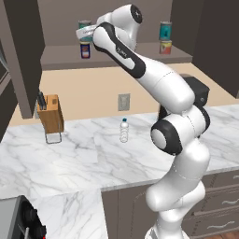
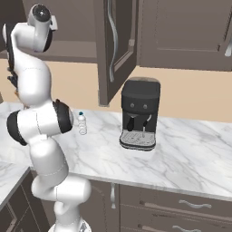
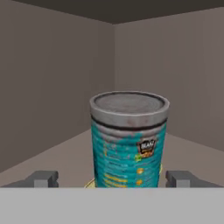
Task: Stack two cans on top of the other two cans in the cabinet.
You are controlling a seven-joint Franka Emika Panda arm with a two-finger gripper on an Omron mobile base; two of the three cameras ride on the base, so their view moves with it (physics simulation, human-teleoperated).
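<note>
In your hand view, a teal can point(image 3: 129, 140) stands upright directly in front of the camera, in the middle between the two finger tips point(image 3: 43, 178). One grey tip shows at the lower left and the other at the lower right, each a little apart from the can wall, so the gripper point(image 3: 113, 179) is spread wider than the can and does not touch it as far as you can see. A thin yellow edge shows under the can at its foot; I think it is the top of the can below, but you cannot tell this for sure from here. Behind the can you see the inside corner of the cabinet point(image 3: 57, 78).

In the left base view the arm reaches up to the left part of the cabinet shelf point(image 1: 60, 55). There the teal can point(image 1: 84, 24) sits on top of the dark blue can point(image 1: 85, 49), and the white hand covers part of them, so the fingers themselves are hidden. On the right part of the same shelf the second teal can point(image 1: 165, 30) is stacked on the red-orange can point(image 1: 165, 47).

On the marble counter point(image 1: 93, 158) below stand a knife block point(image 1: 50, 113) and a small water bottle point(image 1: 123, 130). In the right base view a coffee machine point(image 2: 140, 113) stands on the counter, well apart from the bottle.
</note>
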